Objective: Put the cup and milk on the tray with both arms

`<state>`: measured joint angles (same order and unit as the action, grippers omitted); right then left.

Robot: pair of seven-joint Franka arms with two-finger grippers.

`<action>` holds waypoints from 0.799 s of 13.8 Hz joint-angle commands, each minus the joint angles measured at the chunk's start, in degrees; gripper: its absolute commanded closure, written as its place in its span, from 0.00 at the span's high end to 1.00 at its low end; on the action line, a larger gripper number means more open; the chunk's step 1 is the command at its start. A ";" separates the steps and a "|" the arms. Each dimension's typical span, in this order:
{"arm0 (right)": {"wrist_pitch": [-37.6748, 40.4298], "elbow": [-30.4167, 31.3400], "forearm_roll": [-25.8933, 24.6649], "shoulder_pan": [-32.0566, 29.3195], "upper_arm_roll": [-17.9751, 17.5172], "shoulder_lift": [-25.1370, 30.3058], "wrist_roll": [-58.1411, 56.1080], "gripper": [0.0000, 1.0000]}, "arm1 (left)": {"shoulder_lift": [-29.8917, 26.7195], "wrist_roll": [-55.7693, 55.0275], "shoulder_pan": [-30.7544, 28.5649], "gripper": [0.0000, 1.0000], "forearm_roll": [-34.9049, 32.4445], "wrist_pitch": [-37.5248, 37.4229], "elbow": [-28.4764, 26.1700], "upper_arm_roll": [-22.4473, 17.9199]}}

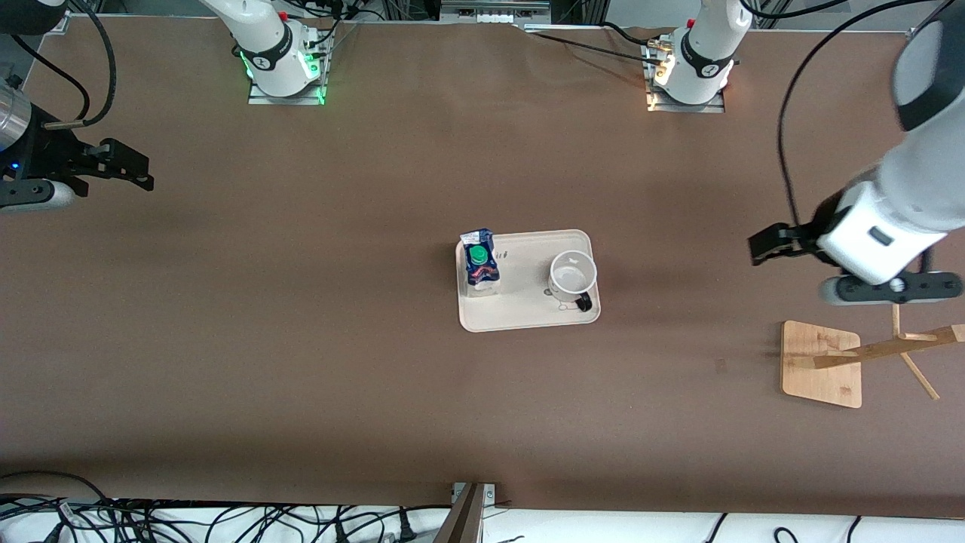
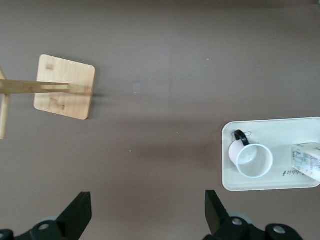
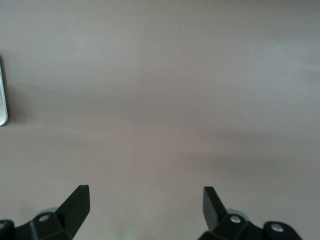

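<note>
A brown table surface holds a light wooden stand with a flat square base and angled wooden pegs at the left arm's end, while black cables trail along the near edge.

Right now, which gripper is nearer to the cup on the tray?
Left. The left gripper hangs open over bare table toward the left arm's end, beside the tray holding the cup. The right gripper, open too, is much farther off.

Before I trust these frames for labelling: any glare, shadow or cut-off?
Front view: even light, soft shadow beside the cream rectangular tray; left wrist view: dark-blue-and-white milk carton cropped at the edge; right wrist view: bare brown tabletop, only a tray sliver.
</note>
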<state>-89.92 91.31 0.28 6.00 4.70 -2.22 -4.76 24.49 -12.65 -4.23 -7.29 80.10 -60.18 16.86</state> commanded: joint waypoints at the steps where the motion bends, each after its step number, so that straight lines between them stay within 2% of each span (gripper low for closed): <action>1: 0.01 -1.40 -0.81 -1.08 -1.10 -0.60 -0.16 1.00 | -0.41 6.90 -2.61 1.00 -0.01 -2.04 -1.96 0.37; 2: -0.08 -1.40 -0.81 -1.08 -1.10 -0.60 -0.16 1.00 | -0.93 10.76 -3.32 1.00 0.61 -1.10 -3.70 -0.07; 3: -0.08 -1.40 -0.90 -1.08 -1.10 -0.60 -0.25 1.00 | -4.06 13.15 -2.37 1.00 2.53 1.87 -8.25 -2.94; 5: -0.08 -1.40 -0.90 -1.08 -1.10 -0.60 -0.25 1.00 | -13.98 13.53 3.85 1.00 6.75 13.36 -23.15 -14.17; 7: 0.01 -1.40 -0.98 -1.08 -1.10 -0.60 -0.25 1.00 | -22.16 13.53 5.02 1.00 6.94 23.74 -34.69 -16.59; 8: 0.01 -1.40 -1.33 -0.99 -1.19 -0.60 -0.25 1.00 | -25.33 13.44 5.19 1.00 6.33 25.96 -38.49 -17.12; 9: 0.01 -1.40 -1.95 -0.73 -1.19 -0.60 -0.25 1.00 | -27.28 12.83 6.33 1.00 6.24 26.07 -40.79 -17.30; 11: 0.01 -1.40 -2.48 0.24 -1.19 -0.60 -0.16 1.00 | -27.04 13.17 6.34 1.00 3.71 24.33 -40.03 -17.48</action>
<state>-90.39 91.18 -0.90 6.16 4.30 -2.37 -4.76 0.46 -0.34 0.92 -1.64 103.31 -96.04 0.32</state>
